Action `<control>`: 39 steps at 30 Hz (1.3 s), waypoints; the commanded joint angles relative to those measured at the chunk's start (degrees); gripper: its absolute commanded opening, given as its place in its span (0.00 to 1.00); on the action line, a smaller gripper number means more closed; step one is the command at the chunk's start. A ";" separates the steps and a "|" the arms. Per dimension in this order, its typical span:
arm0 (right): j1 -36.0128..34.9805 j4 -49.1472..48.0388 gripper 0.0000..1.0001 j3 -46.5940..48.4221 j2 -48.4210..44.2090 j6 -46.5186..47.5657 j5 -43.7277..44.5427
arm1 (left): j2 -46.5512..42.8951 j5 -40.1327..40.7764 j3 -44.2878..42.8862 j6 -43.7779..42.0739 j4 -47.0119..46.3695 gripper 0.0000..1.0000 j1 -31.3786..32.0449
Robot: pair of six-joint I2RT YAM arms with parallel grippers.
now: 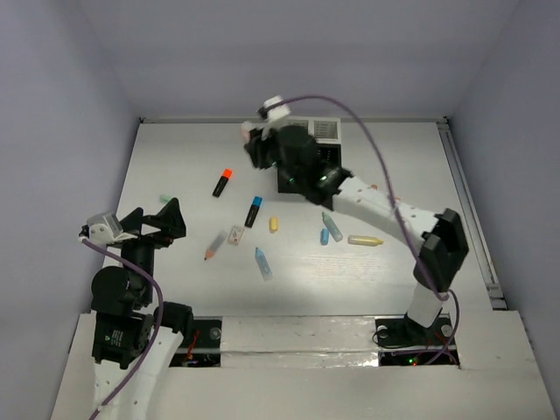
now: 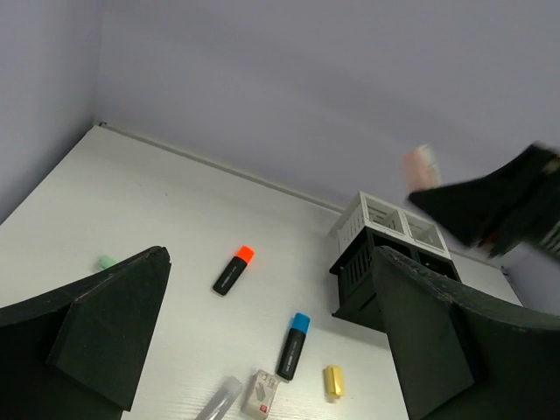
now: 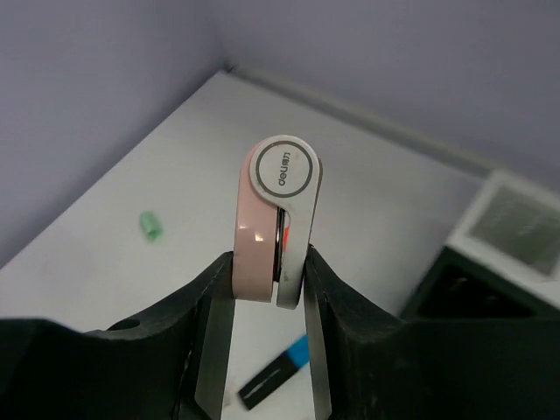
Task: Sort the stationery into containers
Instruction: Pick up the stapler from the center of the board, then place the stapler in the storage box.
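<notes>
My right gripper [image 3: 269, 262] is shut on a pink-and-white tape-like stationery piece [image 3: 276, 210] and holds it in the air by the organizer's left side [image 1: 273, 109]. The organizer [image 1: 325, 131] has a white part and a black part [image 3: 464, 289] and stands at the back of the table. My left gripper [image 1: 162, 223] is open and empty at the near left. On the table lie an orange-cap marker [image 1: 222, 183], a blue-cap marker [image 1: 254, 211], a short pencil [image 1: 214, 246], a small eraser [image 1: 235, 235] and a yellow piece [image 1: 274, 225].
A blue highlighter [image 1: 262, 262], a teal one [image 1: 332, 226], a small blue piece [image 1: 325, 236] and a yellow highlighter [image 1: 365, 240] lie mid-table. A small green piece [image 1: 164, 198] lies by my left gripper. Walls enclose the table on three sides.
</notes>
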State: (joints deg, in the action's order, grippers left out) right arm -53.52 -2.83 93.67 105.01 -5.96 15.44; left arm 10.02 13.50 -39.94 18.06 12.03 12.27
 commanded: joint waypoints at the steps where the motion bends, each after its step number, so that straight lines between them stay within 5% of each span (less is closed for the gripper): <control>1: 7.08 6.33 0.08 -2.00 -4.54 0.85 -7.68 | 1.66 -2.33 -0.22 -0.84 -3.51 0.99 0.73; 12: 20.63 23.21 0.07 4.15 -1.39 4.90 -21.14 | 7.37 -9.27 0.30 -1.37 -4.73 0.99 0.74; 23: 23.11 29.02 0.11 11.10 6.69 7.89 -24.41 | 19.33 -25.45 0.22 -3.12 -5.18 0.99 0.21; 29: 23.11 29.20 0.30 12.85 9.24 7.98 -23.27 | 20.56 -25.98 0.13 -3.30 -4.83 0.99 0.21; 33: 23.11 28.67 0.57 13.82 9.42 7.63 -22.22 | 20.48 -25.98 0.30 -3.30 -4.74 0.99 0.21; 39: 23.11 25.43 0.78 12.42 6.53 6.31 -20.63 | 22.67 -26.94 0.57 -3.39 -4.65 0.99 0.21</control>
State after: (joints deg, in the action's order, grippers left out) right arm -30.09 26.33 104.31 114.98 1.08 -6.61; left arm 31.05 -11.88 -39.77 15.44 9.58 12.69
